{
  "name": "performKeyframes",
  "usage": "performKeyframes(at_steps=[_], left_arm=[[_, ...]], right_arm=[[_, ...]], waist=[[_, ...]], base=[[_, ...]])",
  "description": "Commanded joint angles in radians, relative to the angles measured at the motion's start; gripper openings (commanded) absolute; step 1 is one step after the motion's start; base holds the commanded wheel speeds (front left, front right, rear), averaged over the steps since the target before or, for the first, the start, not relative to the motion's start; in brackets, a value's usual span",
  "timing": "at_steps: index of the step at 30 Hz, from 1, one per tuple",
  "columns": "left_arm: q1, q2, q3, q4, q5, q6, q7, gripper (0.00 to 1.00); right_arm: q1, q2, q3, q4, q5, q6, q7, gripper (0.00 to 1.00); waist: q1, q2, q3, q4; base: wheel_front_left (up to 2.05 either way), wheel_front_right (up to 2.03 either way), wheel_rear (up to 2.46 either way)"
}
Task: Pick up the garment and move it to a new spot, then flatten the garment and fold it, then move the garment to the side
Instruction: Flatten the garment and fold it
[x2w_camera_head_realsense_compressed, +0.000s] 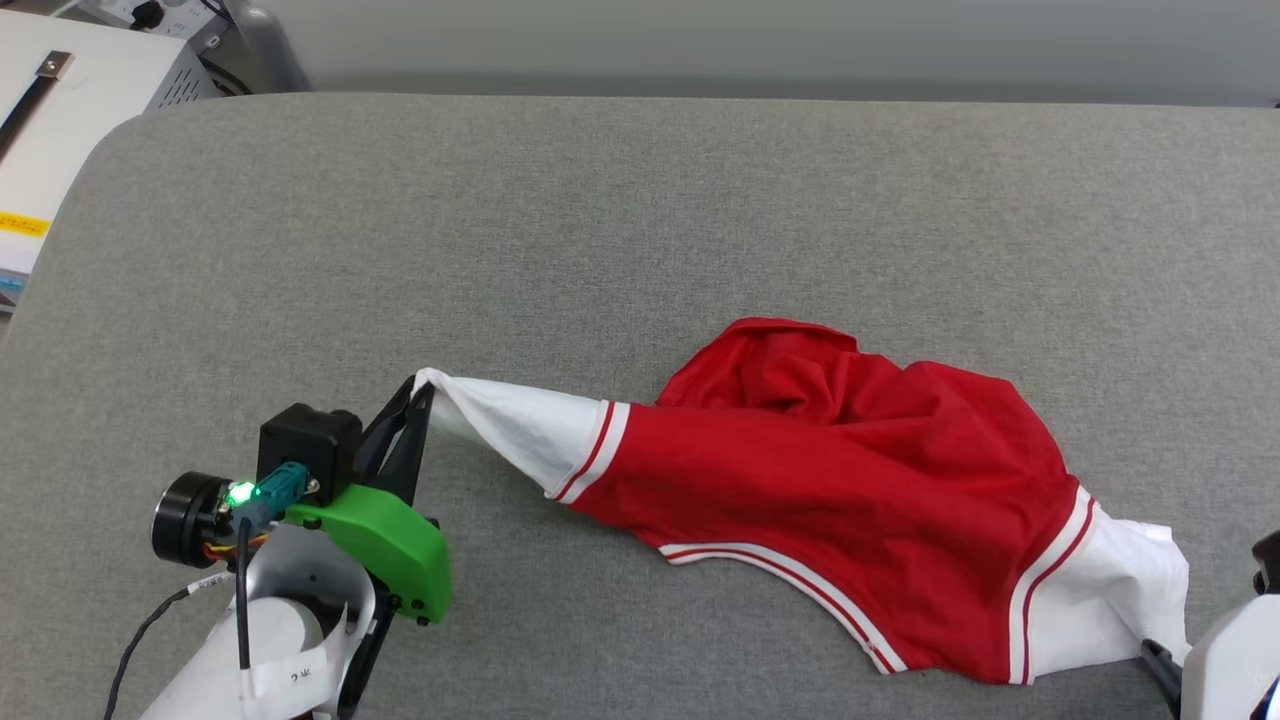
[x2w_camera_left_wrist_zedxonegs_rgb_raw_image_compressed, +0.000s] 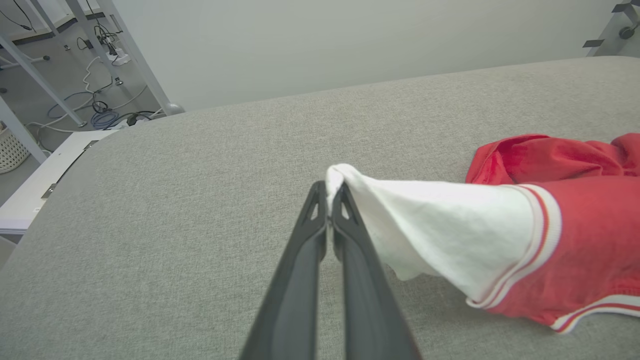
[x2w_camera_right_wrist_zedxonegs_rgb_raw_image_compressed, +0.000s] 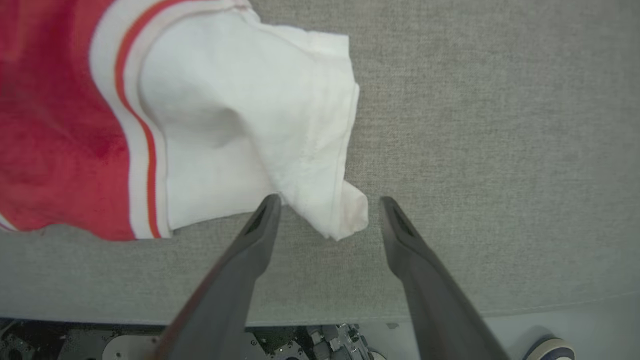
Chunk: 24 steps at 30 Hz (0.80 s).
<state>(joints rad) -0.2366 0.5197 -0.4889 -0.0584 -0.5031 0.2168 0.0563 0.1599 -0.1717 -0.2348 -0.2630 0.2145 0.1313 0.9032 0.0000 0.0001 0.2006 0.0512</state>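
The red jersey T-shirt (x2w_camera_head_realsense_compressed: 820, 480) lies crumpled on the grey bench (x2w_camera_head_realsense_compressed: 600, 220), right of centre. The left tool (x2w_camera_left_wrist_zedxonegs_rgb_raw_image_compressed: 330, 192) is clamped on the tip of one white sleeve (x2w_camera_left_wrist_zedxonegs_rgb_raw_image_compressed: 440, 225). The right tool (x2w_camera_right_wrist_zedxonegs_rgb_raw_image_compressed: 327, 202) stands open astride the corner of the other sleeve (x2w_camera_right_wrist_zedxonegs_rgb_raw_image_compressed: 240, 125). Soft, light and limp, the shirt is probably best held by those sleeve ends.

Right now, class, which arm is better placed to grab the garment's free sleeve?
Right. The right gripper is open, its fingers straddling the free sleeve corner of the garment; the left gripper is shut on the other sleeve.
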Motion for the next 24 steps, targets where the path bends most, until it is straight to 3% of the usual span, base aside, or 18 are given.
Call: performKeyframes(at_steps=[1, 19, 20, 21, 22, 24], left_arm=[[-0.003, 0.003, 0.001, -0.001, -0.007, 0.01, -0.007, 0.0], [-0.045, 0.009, -0.004, 0.001, -0.008, -0.003, -0.012, 0.0], [-0.046, 0.008, -0.004, 0.004, -0.008, -0.004, -0.013, 0.0], [-0.046, 0.008, -0.005, 0.006, -0.009, -0.004, -0.014, 0.0], [-0.047, 0.007, -0.006, 0.009, -0.01, -0.005, -0.014, 0.0], [-0.047, 0.006, -0.009, 0.016, -0.011, -0.007, -0.015, 0.0]], right_arm=[[0.017, -0.003, 0.006, -0.008, 0.002, -0.001, 0.016, 1.0], [-0.072, -0.041, 0.051, 0.154, -0.018, -0.001, -0.035, 1.0], [-0.075, -0.043, 0.053, 0.161, -0.017, -0.001, -0.041, 0.47], [-0.077, -0.045, 0.056, 0.167, -0.015, -0.001, -0.044, 0.29], [-0.079, -0.049, 0.06, 0.174, -0.012, -0.001, -0.05, 0.0], [-0.081, -0.056, 0.063, 0.186, -0.008, -0.001, -0.06, 0.0]], waist=[[0.0, -0.0001, 0.002, -0.002], [0.0, -0.0001, 0.069, 0.023], [0.0, -0.0001, 0.069, 0.024], [0.0, -0.0001, 0.068, 0.024], [0.0, -0.0001, 0.067, 0.025], [0.0, -0.0001, 0.06, 0.025]], base=[[0.0, 0.0, 0.0], [0.0, 0.0, 0.0], [0.0, 0.0, 0.0], [0.0, 0.0, 0.0], [0.0, 0.0, 0.0], [0.0, 0.0, 0.0]])
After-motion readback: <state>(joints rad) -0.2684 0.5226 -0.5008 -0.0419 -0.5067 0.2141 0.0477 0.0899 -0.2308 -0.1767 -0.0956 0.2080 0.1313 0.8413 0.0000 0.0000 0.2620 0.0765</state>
